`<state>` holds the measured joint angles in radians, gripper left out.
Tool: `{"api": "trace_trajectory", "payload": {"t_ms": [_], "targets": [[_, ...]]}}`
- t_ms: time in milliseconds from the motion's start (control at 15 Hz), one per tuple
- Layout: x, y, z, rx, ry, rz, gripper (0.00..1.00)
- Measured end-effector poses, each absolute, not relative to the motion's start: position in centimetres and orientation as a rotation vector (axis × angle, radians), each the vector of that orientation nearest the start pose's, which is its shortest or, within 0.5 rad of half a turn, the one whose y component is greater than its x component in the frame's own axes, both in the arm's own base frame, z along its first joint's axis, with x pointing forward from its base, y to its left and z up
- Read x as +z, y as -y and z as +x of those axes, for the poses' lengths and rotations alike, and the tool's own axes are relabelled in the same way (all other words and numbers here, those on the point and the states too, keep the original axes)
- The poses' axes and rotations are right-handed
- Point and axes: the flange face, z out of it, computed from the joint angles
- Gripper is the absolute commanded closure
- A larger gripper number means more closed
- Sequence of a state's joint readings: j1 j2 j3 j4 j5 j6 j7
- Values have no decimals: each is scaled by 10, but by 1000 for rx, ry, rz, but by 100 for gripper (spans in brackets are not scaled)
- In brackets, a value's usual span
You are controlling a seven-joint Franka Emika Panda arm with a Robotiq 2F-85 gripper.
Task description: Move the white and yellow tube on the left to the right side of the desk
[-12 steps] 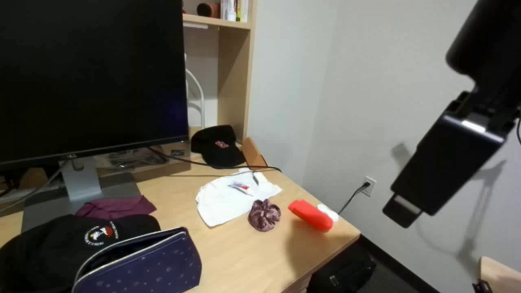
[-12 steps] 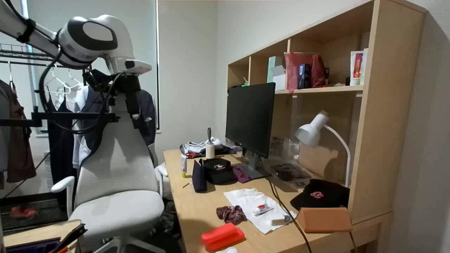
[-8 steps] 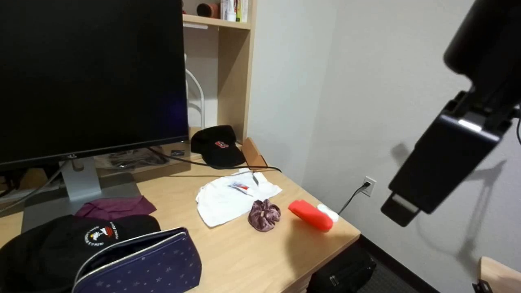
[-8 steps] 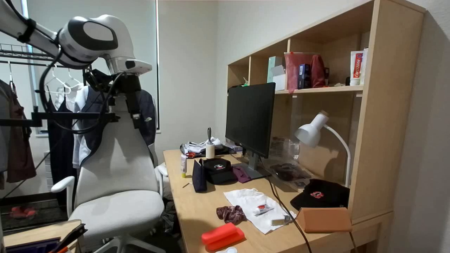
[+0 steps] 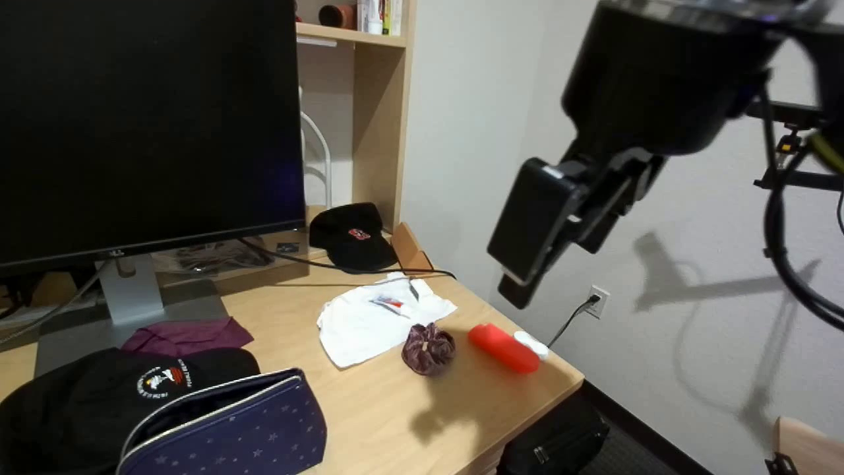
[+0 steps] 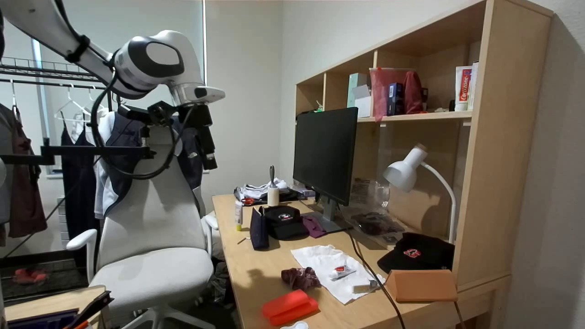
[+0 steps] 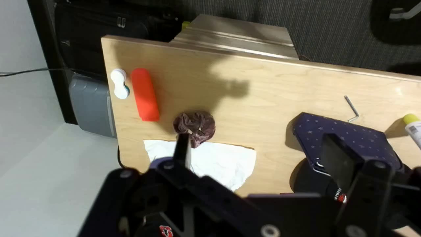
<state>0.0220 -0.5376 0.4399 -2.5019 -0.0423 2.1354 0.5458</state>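
Observation:
The white and yellow tube (image 6: 238, 215) stands upright, yellow end down, near the far front edge of the desk (image 6: 249, 274) in an exterior view. In the wrist view the tube (image 7: 413, 129) is cut off at the right edge, beside a starry pouch. It is out of view in the exterior view (image 5: 369, 415) that shows the desk's near part. My gripper (image 7: 257, 139) is open and empty, its fingers wide apart high above the desk. It also shows in both exterior views (image 5: 521, 290) (image 6: 210, 165), well away from the tube.
A navy starry pouch (image 7: 342, 138), a black cap (image 6: 283, 221) and a small hex key (image 7: 352, 108) lie near the tube. A scrunchie (image 7: 195, 126), white paper (image 7: 227, 161), red case (image 7: 144, 95) and white lens case (image 7: 119, 84) lie at the other end. A monitor (image 6: 325, 155) stands behind.
The arm and gripper have moved toward the desk, leftward in one picture and rightward and slightly down in the other. The gripper's shadow has shifted on the desk. The tube and other objects have not moved.

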Motion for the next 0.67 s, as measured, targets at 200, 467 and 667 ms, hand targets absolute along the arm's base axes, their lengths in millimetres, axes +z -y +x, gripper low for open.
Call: {"api": "trace_trajectory", "payload": {"t_ms": [200,467,667], "targets": [[466,-202,405,-379,1,-3267,0],[473,-229,464,-348,317,-3226,0],[478,-242,485,-300,419,-3241,0]]}}
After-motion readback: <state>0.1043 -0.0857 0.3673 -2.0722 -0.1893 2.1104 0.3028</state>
